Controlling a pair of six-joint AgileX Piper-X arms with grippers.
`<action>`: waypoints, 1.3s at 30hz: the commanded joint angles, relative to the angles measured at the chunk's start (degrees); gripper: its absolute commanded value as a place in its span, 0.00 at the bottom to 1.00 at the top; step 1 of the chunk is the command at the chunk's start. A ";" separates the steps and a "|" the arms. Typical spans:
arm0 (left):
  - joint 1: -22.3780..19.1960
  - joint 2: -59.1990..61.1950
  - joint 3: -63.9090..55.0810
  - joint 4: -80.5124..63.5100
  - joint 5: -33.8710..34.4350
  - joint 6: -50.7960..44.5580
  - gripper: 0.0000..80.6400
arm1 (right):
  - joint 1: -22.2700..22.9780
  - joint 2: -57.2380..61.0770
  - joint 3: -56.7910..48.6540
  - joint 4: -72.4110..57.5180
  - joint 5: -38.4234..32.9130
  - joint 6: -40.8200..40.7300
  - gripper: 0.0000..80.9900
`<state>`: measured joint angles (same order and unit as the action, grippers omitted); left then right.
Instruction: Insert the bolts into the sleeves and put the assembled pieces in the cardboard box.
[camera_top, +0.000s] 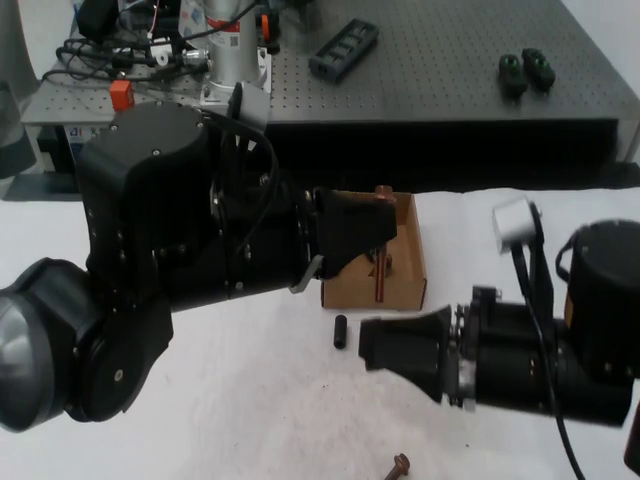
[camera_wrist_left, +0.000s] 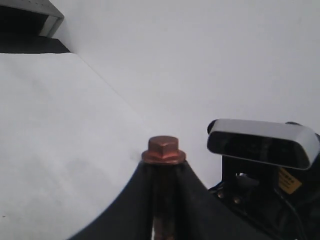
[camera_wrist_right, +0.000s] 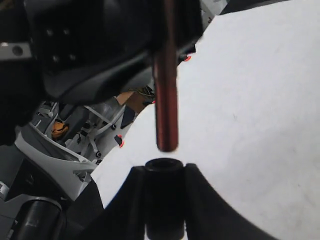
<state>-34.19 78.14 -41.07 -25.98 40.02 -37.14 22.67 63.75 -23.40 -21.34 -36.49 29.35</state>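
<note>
Just above the sleeve mouth: bolt shaft end, close, not touching. Left gripper clamped on bolt, head at its fingertips. Right gripper pinches sleeve between both fingers. Cardboard box lies beyond sleeve.

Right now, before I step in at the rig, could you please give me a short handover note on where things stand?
Left gripper: shut on a copper bolt, gripped just under its head.
Right gripper: shut on a black sleeve, open end facing the bolt's tip; the tip sits just short of it, roughly lined up.
Cardboard box: on the white cloth by the left gripper; contents unclear.
Loose on the cloth: one spare sleeve, one spare bolt.
Done: bolt and sleeve picked up and presented.
Left: insert the bolt, box the piece, then pair the loose ones.
</note>
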 joint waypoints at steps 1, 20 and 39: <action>-0.03 -0.63 -0.18 -1.50 1.35 -1.02 0.01 | 0.17 0.11 -1.12 -3.51 -0.10 0.22 0.05; 0.20 -0.63 -0.18 -1.23 1.71 0.26 0.01 | -0.60 -0.25 -1.12 -0.06 2.51 -1.12 0.05; 0.20 -0.63 -0.18 -1.23 -1.10 2.44 0.01 | -0.70 -0.25 -0.82 -7.10 6.35 -1.12 0.05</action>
<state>-33.83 78.14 -41.07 -27.37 38.20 -36.00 22.35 63.75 -23.66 -24.76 -32.18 28.67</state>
